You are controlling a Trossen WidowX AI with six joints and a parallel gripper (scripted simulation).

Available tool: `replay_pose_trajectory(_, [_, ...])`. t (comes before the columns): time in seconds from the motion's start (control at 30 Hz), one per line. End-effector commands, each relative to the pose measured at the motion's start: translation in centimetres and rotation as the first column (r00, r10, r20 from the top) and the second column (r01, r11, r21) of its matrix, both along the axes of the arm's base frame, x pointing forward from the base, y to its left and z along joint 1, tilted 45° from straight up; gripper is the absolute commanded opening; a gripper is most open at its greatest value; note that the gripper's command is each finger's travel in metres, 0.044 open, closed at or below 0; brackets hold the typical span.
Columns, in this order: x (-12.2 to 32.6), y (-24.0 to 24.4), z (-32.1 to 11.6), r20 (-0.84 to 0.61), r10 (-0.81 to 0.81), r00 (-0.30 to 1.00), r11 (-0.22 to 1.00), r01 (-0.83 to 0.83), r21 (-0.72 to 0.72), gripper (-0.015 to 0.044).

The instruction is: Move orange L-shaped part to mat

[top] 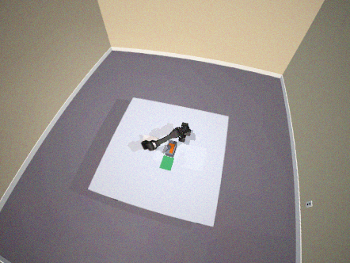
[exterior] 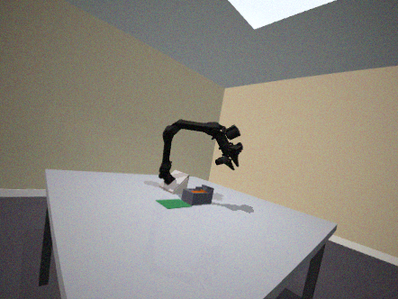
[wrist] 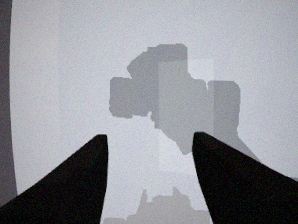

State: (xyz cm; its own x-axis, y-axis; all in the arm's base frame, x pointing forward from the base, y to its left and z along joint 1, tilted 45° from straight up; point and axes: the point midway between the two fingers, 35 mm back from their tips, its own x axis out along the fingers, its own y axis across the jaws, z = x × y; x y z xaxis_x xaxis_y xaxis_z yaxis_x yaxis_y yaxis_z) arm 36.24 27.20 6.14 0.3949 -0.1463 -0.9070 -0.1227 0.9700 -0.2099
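Here the gripper [exterior: 229, 160] hangs in the air above and beyond the grey tray [exterior: 197, 196], toward the counter's far edge, its jaws partly apart with nothing between them. The orange L-shaped part [top: 171, 147] lies inside the tray's pocket near the middle of the counter [exterior: 135, 252]. The green mat [exterior: 174, 203] lies flat, touching the tray's side.

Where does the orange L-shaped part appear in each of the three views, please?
Top: orange part just right of centre, in the grey tray.
Exterior: an orange sliver inside the tray, right of centre.
Wrist: not in view.
Shared landmark: the green mat touching the tray.
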Motion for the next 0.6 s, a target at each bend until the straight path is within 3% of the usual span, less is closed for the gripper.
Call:
replay_pose_trajectory(0.0, [-5.7,-4.8,-2.8,-0.136,-0.142,0.980,0.956,0.100,-0.277,0.0180])
replay_pose_trajectory(0.13, [-10.5,-9.3,-2.8,-0.172,-0.255,0.951,0.824,0.121,-0.554,0.0180])
replay_pose_trajectory(0.4, [-10.7,-9.6,-2.9,-0.171,-0.260,0.950,0.815,0.121,-0.567,0.0180])
replay_pose_trajectory(0.57, [-10.1,-12.2,-5.7,-0.171,-0.259,0.951,0.815,0.121,-0.566,0.0180])
